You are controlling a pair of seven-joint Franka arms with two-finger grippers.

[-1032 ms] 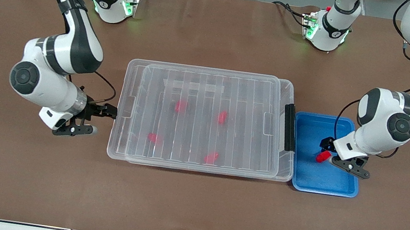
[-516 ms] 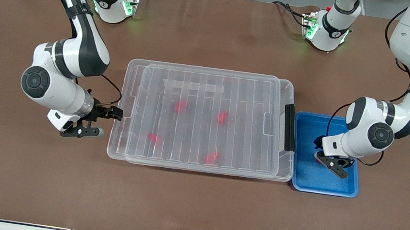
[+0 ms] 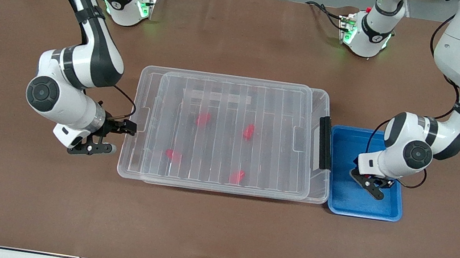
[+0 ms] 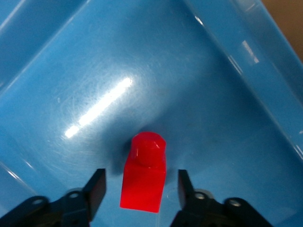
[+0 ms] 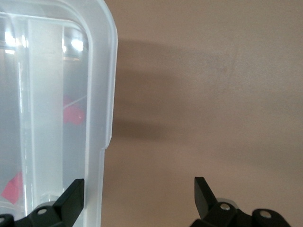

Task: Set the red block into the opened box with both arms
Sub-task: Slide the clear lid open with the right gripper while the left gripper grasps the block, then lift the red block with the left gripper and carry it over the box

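A red block [image 4: 143,175] lies on the floor of the blue tray [image 3: 382,212]. My left gripper [image 3: 367,183] is down in that tray, open, one finger on each side of the block with a gap at both; in the left wrist view the gripper [image 4: 140,182] straddles it. From the front the hand hides the block. The clear box [image 3: 123,167] lies mid-table with its ribbed lid [image 3: 240,90] on top. My right gripper [image 3: 117,136] is open at the box's end toward the right arm, one fingertip [image 5: 75,189] over the rim [image 5: 102,94].
Several red blocks [image 3: 202,119] show through the lid inside the box. A black latch [image 3: 325,142] sits on the box's end next to the blue tray [image 4: 213,71]. Brown table [image 3: 215,235] spreads around both containers.
The left gripper has come down in the tray round the block and its fingers have narrowed. The right gripper is still at the box's end.
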